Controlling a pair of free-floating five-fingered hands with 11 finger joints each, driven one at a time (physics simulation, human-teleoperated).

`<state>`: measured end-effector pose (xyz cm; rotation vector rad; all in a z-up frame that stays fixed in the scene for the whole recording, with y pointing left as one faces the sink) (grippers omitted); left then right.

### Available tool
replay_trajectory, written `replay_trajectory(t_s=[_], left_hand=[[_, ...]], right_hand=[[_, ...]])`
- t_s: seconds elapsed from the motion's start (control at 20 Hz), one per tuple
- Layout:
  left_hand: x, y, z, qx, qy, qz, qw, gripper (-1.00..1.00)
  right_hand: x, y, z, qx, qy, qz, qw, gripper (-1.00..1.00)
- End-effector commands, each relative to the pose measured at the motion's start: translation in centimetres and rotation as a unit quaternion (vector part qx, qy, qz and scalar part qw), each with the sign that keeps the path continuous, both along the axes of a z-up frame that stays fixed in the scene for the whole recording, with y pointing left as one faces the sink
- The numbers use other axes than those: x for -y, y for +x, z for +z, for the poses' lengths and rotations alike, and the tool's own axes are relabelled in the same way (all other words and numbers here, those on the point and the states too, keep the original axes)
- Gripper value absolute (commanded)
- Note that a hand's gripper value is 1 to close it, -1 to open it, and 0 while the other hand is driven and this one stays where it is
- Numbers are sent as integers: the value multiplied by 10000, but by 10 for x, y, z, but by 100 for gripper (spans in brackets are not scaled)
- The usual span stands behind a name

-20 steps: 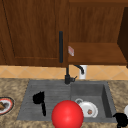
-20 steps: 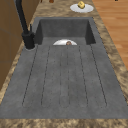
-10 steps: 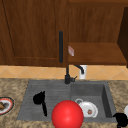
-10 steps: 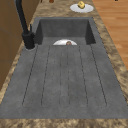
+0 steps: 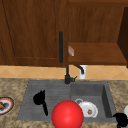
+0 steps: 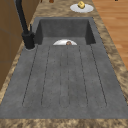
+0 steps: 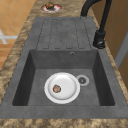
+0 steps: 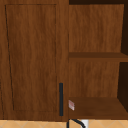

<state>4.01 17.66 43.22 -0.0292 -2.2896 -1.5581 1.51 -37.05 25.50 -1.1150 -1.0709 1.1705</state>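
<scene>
Hands first, in the front view: the left hand [image 5: 39, 98] hangs over the ribbed drainboard [image 5: 47, 97] of the sink, a long thin dark part trailing down toward the sink's front edge; whether its fingers curl or lie straight, I cannot tell. The right hand [image 5: 121, 118] sits at the sink's front right corner, fingers too bunched to read. A red ball [image 5: 67, 114] floats at the front edge, between the hands and nearer the left one. The plate [image 5: 87, 109] lies flat in the basin, right of the ball, with a small brown morsel [image 5: 90, 112] on it; the right hand is the nearer to it, and the plate lies to that hand's left.

Left side view: the plate's rim [image 6: 64, 42] peeks over the basin's near wall, beyond the drainboard. A second plate [image 6: 81, 7] with yellow food sits on the far counter.

Right side view: the plate rests beside the drain [image 7: 82, 80], left of it. The faucet [image 7: 100, 37] stands at the back edge.

Upper view: a cabinet door [image 8: 32, 57] with a dark handle [image 8: 61, 99], open shelves to its right.
</scene>
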Motion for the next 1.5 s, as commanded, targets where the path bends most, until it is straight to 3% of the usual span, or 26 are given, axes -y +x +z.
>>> replay_trajectory(t_s=[0.0,0.3,0.45,0.55,1.0,1.45], left_hand=[[2,-1,0,380,-430,397,9976,-100],[4,-3,0,612,-506,507,9956,-100],[5,-3,0,672,-619,531,9944,-100],[5,-2,0,677,-720,523,9937,-100],[5,-2,0,583,-887,453,9933,-100],[7,-2,1,638,-1081,441,9911,-100]], right_hand=[[0,0,0,0,0,0,10000,0],[0,0,0,0,0,0,10000,0],[0,0,0,0,0,0,10000,0],[0,0,0,0,0,0,10000,0],[0,0,0,0,0,0,10000,0],[0,0,0,0,0,0,10000,0]])
